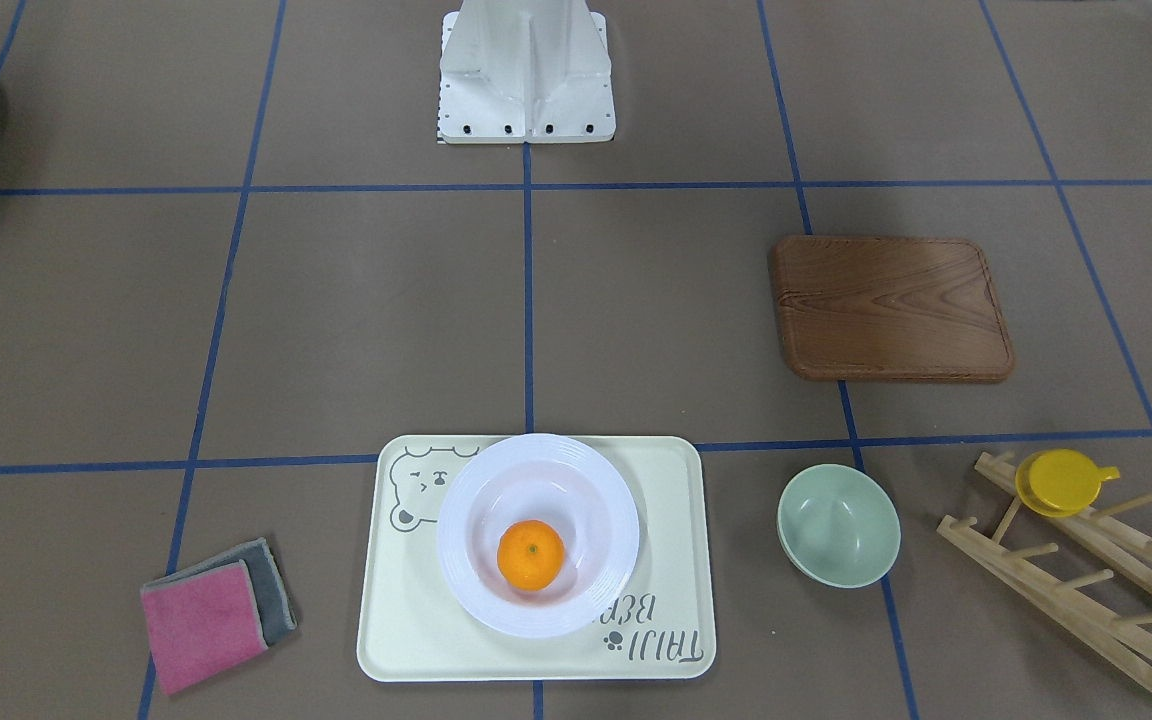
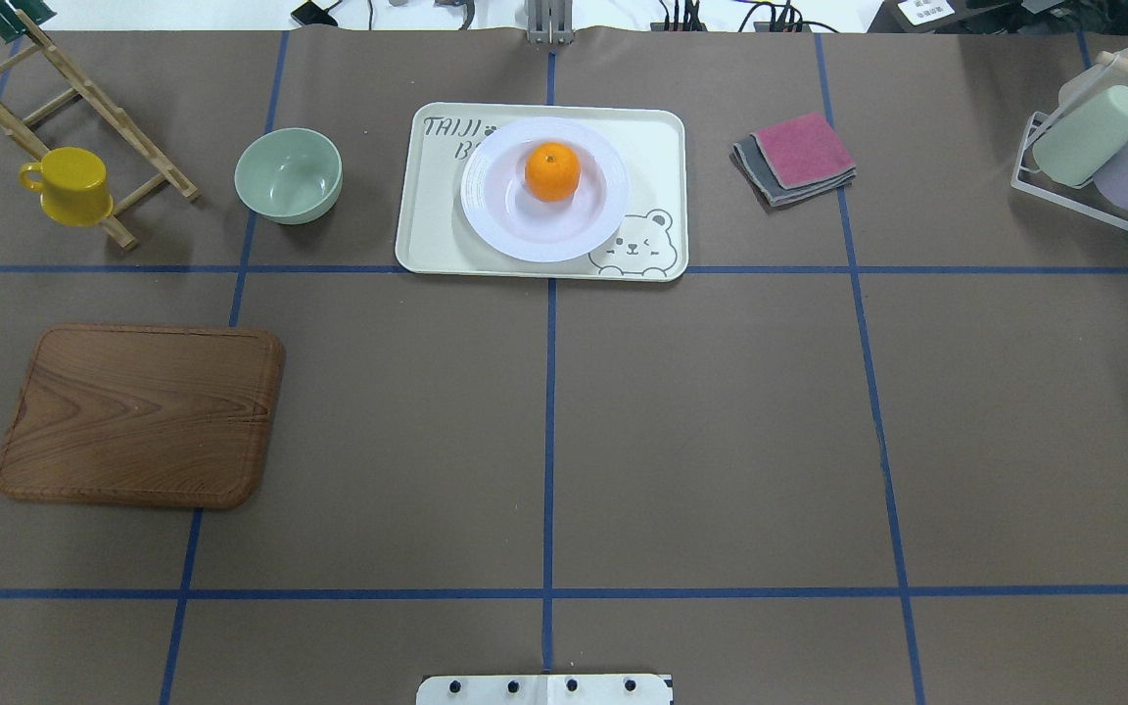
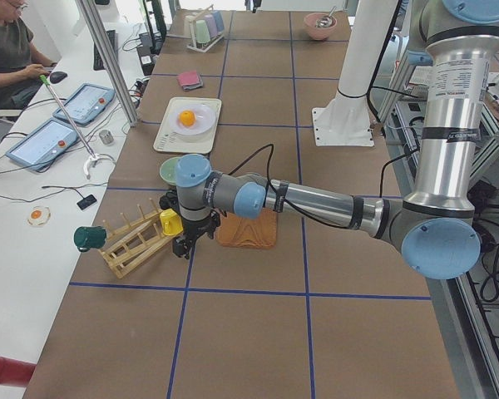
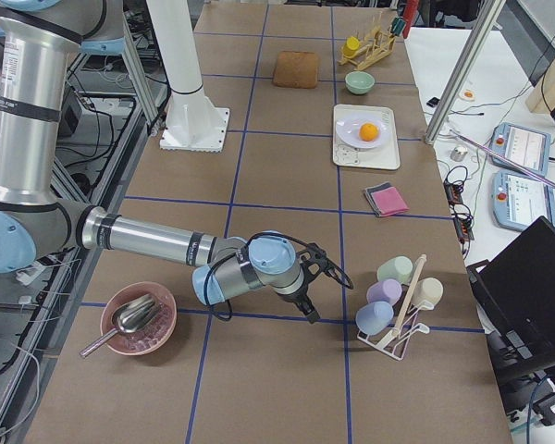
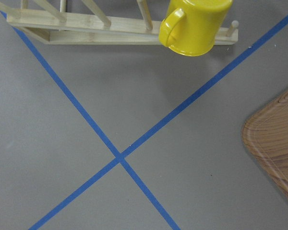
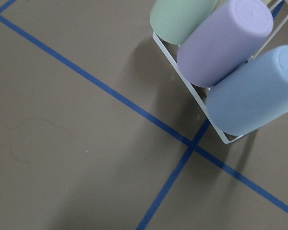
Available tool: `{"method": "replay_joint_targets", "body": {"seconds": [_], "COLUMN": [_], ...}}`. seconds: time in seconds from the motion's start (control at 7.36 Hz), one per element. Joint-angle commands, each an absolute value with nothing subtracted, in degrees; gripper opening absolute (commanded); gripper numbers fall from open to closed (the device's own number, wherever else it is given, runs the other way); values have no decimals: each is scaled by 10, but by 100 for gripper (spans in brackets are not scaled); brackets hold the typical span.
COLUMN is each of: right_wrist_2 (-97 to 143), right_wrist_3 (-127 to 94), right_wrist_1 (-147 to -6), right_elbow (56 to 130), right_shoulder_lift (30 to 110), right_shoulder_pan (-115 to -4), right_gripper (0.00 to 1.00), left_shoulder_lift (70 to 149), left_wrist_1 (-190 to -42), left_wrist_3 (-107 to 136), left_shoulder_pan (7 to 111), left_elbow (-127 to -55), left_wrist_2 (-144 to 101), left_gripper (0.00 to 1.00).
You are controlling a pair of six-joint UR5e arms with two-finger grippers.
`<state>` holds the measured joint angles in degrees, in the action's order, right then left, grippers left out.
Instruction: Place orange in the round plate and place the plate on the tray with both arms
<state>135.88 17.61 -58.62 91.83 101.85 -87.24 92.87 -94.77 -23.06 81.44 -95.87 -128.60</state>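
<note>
The orange (image 1: 530, 553) lies inside the white round plate (image 1: 466, 590). The plate stands on the cream tray (image 1: 406, 640) with the bear drawing, at the table's far middle in the overhead view: orange (image 2: 552, 171), plate (image 2: 495, 215), tray (image 2: 437, 245). Neither gripper is near them. My left gripper (image 3: 183, 245) hangs well above the table beside the yellow cup, seen only from the left end. My right gripper (image 4: 310, 310) hovers near the cup rack, seen only from the right end. Both are open.
A brown wooden board (image 2: 138, 416), a pale green bowl (image 2: 288, 176) and a yellow cup (image 2: 70, 184) on a wooden rack (image 2: 84, 98) are on the left. Folded cloths (image 2: 799, 157) and a rack of cups (image 2: 1103, 157) are on the right. A person sits past the table's far edge.
</note>
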Motion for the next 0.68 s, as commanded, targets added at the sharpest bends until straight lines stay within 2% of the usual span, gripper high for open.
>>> {"method": "replay_joint_targets", "body": {"seconds": [0.0, 0.27, 0.54], "right_wrist_2": [1368, 1382, 1381], "right_wrist_3": [185, 224, 269], "right_wrist_1": [-697, -792, -823], "right_elbow": [919, 918, 914], "right_shoulder_lift": [988, 970, 975], "right_shoulder_pan": [-862, -862, -861], "right_gripper": [100, 100, 100], "left_shoulder_lift": [930, 928, 927], "left_wrist_1": [-937, -935, -936], "left_wrist_3": [-224, -224, -214], "left_shoulder_pan": [820, 822, 824], "left_elbow": [-946, -945, -933], "left_wrist_2": [-1290, -1290, -1291], "left_gripper": [100, 100, 100]}}
